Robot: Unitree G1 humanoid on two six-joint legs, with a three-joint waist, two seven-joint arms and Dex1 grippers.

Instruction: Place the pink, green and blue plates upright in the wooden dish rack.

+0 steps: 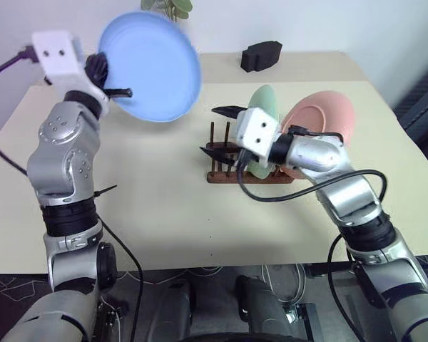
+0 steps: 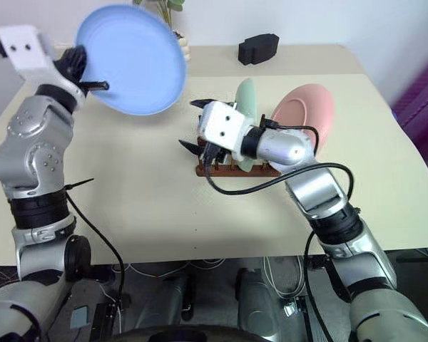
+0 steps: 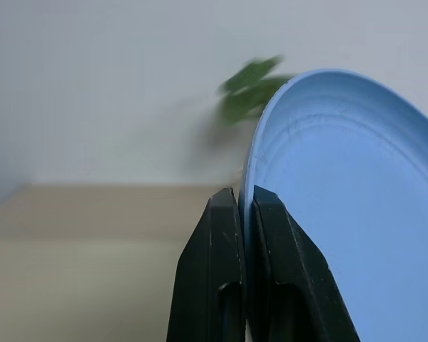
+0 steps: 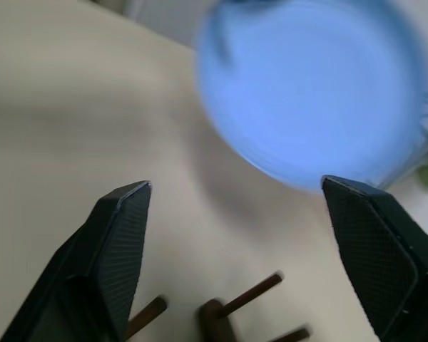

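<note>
Round blue plastic plate (image 1: 151,65) held tilted above the beige table (image 1: 150,206), rim clamped by left gripper (image 1: 118,92). Right gripper (image 1: 221,130) gapes empty at the dark wooden peg rack (image 1: 246,173), where green plate (image 1: 265,105) and pink plate (image 1: 321,117) stand upright.

Broad beige rectangular table (image 1: 164,214), smooth matte top, mostly bare. Near its middle, small dark reddish-brown wooden dish rack (image 1: 232,171) with thin upright pegs, resting directly on the surface. At the far edge, well apart from the rack, chunky black block (image 1: 261,55). At the far edge, left of centre, blurred green leafy plant (image 1: 172,7).
</note>
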